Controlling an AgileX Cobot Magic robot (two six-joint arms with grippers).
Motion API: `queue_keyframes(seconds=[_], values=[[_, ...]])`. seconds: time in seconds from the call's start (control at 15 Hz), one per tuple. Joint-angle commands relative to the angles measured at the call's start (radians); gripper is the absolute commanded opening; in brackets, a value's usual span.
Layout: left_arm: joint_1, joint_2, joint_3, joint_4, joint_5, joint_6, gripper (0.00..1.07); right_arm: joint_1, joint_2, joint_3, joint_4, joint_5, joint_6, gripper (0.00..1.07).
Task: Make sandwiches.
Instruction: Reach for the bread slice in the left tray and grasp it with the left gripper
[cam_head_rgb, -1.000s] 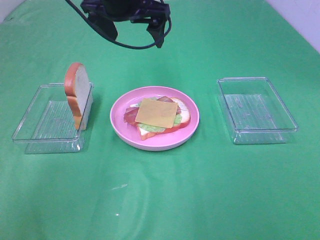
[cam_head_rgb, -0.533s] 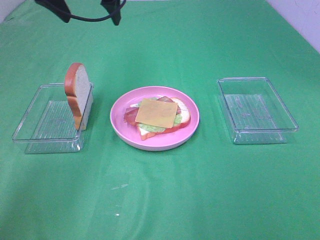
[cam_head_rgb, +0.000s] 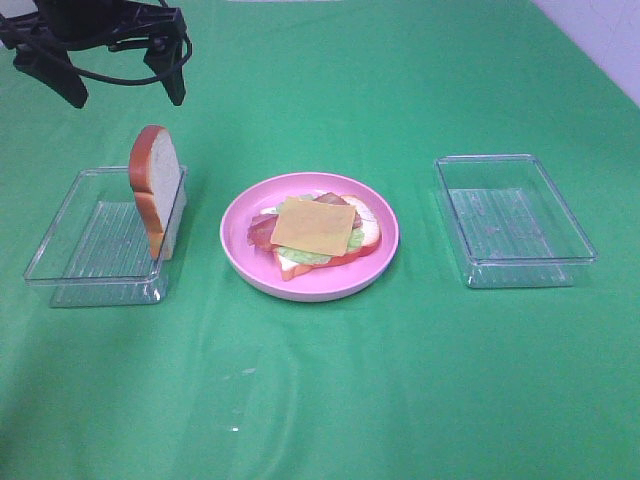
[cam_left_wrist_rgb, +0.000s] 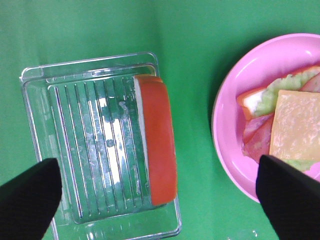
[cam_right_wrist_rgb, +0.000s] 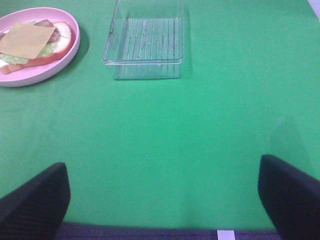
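One white bread slice (cam_head_rgb: 155, 195) with an orange-brown crust stands on edge in the left clear tray (cam_head_rgb: 90, 283), leaning on its right wall. My left gripper (cam_head_rgb: 126, 98) hangs open above and just behind it. In the left wrist view the slice (cam_left_wrist_rgb: 159, 145) lies between the wide-apart fingers of that gripper (cam_left_wrist_rgb: 160, 195). On the pink plate (cam_head_rgb: 300, 285) a bread slice carries lettuce, bacon and a yellow cheese square (cam_head_rgb: 313, 226) on top. My right gripper (cam_right_wrist_rgb: 162, 197) is open over bare cloth, well short of the plate (cam_right_wrist_rgb: 70, 50), and holds nothing.
An empty clear tray (cam_head_rgb: 520, 262) sits right of the plate; the right wrist view shows it (cam_right_wrist_rgb: 145, 62) ahead. Green cloth covers the whole table. The right arm does not show in the exterior view.
My left gripper has swung from above the far middle of the table to the left and come down over the left tray. The food pieces have not moved.
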Motion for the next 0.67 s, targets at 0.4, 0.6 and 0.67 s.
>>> queue_keyframes(seconds=[0.4, 0.6, 0.67], values=[[0.001, 0.156, 0.011, -0.005, 0.055, -0.004, 1.01, -0.005, -0.032, -0.002, 0.000, 0.001, -0.009, 0.97], [0.001, 0.187, 0.011, -0.010, 0.026, -0.024, 1.00, -0.005, -0.032, -0.002, 0.000, 0.001, -0.009, 0.97], [0.001, 0.188, 0.011, -0.010, 0.009, -0.024, 0.98, -0.005, -0.032, -0.002, 0.000, 0.001, -0.009, 0.97]])
